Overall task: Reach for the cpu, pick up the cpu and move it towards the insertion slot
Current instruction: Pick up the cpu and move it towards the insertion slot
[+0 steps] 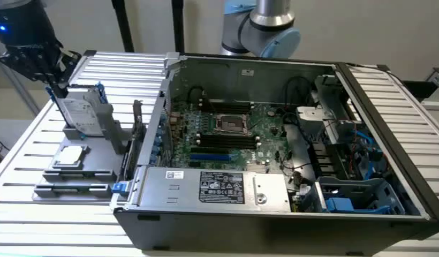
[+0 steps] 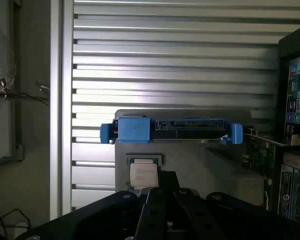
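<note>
One gripper [image 1: 54, 85] hangs by the upright hard drive [image 1: 84, 115] near the table's [image 1: 20, 160] far edge, apart from the flat cpu [image 1: 69, 155]; clenched.

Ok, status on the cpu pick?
Status: gripper right by the hard drive's top edge, off the cpu. Cpu flat in its grey holder, not picked. Case open, insertion slot exposed on the motherboard. Hard drive upright right beside the cpu.

Gripper [image 1: 57, 88] near hard drive [image 1: 84, 115], cpu [image 1: 69, 155] on grey holder [image 1: 98, 174], insertion slot [image 1: 230, 124] in open case [image 1: 277, 227]
</note>
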You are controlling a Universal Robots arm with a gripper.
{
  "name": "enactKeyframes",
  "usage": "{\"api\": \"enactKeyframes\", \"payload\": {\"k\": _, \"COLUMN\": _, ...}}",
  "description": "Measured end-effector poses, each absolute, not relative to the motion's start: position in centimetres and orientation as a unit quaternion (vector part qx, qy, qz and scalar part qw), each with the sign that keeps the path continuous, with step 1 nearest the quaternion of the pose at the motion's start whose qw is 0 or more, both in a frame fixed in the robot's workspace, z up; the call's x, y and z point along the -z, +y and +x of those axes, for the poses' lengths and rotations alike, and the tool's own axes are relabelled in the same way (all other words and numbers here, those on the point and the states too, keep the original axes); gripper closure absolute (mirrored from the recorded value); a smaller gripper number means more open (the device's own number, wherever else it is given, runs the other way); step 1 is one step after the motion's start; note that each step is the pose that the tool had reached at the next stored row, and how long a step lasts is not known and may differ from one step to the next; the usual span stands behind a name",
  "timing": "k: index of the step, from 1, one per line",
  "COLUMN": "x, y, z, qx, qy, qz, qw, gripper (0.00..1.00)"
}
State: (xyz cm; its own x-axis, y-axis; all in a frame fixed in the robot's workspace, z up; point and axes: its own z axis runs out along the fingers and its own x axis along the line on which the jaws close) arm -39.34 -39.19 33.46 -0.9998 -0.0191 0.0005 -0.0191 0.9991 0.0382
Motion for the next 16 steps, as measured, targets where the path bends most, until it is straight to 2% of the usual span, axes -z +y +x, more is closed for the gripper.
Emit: {"api": "enactKeyframes", "payload": {"k": 16, "x": -33.47, "y": -39.41, "z": -39.37, "qx": 0.019, "qy": -1.000, "qz": 0.010, "qw": 0.000, "gripper": 0.89}}
